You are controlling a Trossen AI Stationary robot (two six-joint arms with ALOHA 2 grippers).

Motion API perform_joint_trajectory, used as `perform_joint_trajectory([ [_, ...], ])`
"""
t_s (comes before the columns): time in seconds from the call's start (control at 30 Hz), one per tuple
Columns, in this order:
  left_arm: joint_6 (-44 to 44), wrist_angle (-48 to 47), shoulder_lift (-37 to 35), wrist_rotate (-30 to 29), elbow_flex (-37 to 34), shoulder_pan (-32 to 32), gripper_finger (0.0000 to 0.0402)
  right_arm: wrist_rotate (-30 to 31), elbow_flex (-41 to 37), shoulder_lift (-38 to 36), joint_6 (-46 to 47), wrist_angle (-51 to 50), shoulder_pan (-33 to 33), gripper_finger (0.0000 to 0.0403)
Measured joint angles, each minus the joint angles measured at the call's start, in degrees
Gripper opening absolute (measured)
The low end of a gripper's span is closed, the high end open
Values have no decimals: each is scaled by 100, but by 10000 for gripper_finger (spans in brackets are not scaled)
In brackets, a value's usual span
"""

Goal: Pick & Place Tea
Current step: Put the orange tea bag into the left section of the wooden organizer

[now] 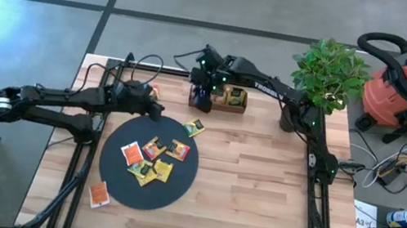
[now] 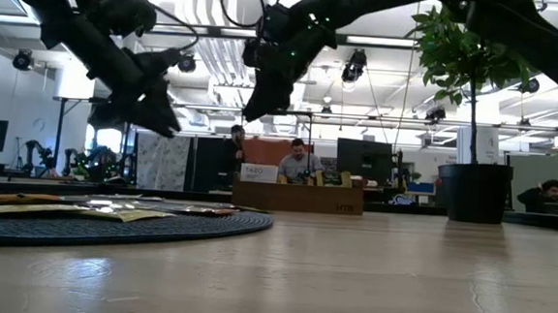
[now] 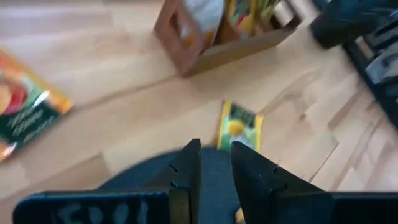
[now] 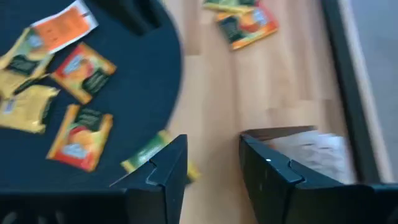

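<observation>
Several small square tea packets (image 1: 151, 157), orange-red and yellow, lie flat on the black disc (image 1: 114, 178). A yellow-green packet (image 1: 194, 127) lies at the disc's far edge, also seen in the left wrist view (image 3: 238, 124) and the right wrist view (image 4: 151, 154). An orange packet (image 1: 98, 193) lies on the table by the disc's near left side. My left gripper (image 1: 156, 109) hovers over the disc's far edge, fingers slightly open (image 3: 216, 163), holding nothing. My right gripper (image 1: 202, 101) is open (image 4: 211, 155) and hangs above the table beside the wooden tray's left end, above the yellow-green packet.
The brown wooden tray (image 1: 229, 98) with packets standing in it sits at the table's far side. A potted plant (image 1: 328, 75) stands at the far right. Another orange-green packet (image 3: 25, 106) lies on the wood near the left gripper. Bare wood lies right of the disc.
</observation>
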Motion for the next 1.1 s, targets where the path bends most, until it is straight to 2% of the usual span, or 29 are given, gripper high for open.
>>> perform_joint_trajectory([
  [0.3,-540,-100,-9,76,18,2,83,33,152,-18,172,-29,450,121],
  [1.1,-547,-88,-9,65,-5,2,83,52,310,-72,220,-446,458,98],
])
